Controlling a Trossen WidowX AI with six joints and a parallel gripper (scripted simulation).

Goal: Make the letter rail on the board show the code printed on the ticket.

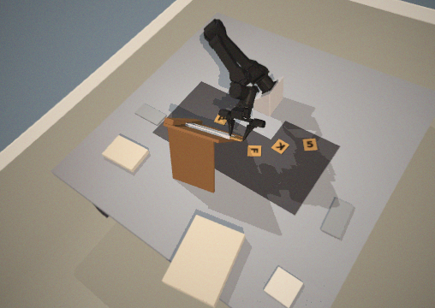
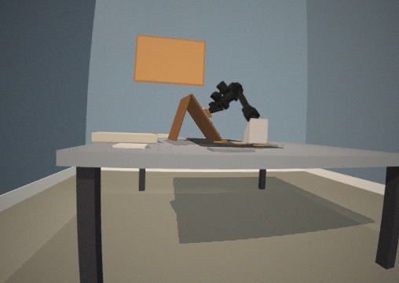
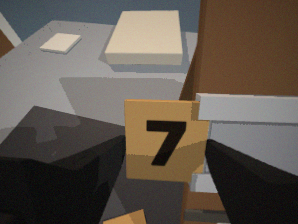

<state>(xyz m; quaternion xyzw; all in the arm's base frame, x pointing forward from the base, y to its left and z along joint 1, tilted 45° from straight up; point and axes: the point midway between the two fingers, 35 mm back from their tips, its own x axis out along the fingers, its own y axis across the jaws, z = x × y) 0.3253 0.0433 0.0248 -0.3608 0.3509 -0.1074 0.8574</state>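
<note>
My gripper [image 1: 238,138] [image 2: 210,112] [image 3: 164,143] is shut on an orange tile marked 7 [image 3: 165,142] [image 2: 206,112]. The tile is upright in the wrist view, at the open end of the pale rail [image 3: 250,108] [image 1: 207,130]. Its right edge meets the rail's end, with the upper and lower lips just overlapping its corners. The rail is on the sloping brown board [image 3: 250,50] [image 2: 204,120]. Tiles marked F [image 1: 254,151], K [image 1: 280,146] and S or 5 [image 1: 310,145] lie on the mat. Another tile [image 1: 220,119] lies behind the board, partly hidden. No ticket print is readable.
The dark mat [image 1: 295,195] lies under the board. A pale upright block [image 1: 276,97] [image 2: 258,130] stands near the arm. A large cream block [image 1: 205,259] [image 3: 145,35], smaller cream blocks [image 1: 125,153] [image 1: 283,286] and flat grey pieces [image 1: 338,217] [image 1: 150,114] lie around.
</note>
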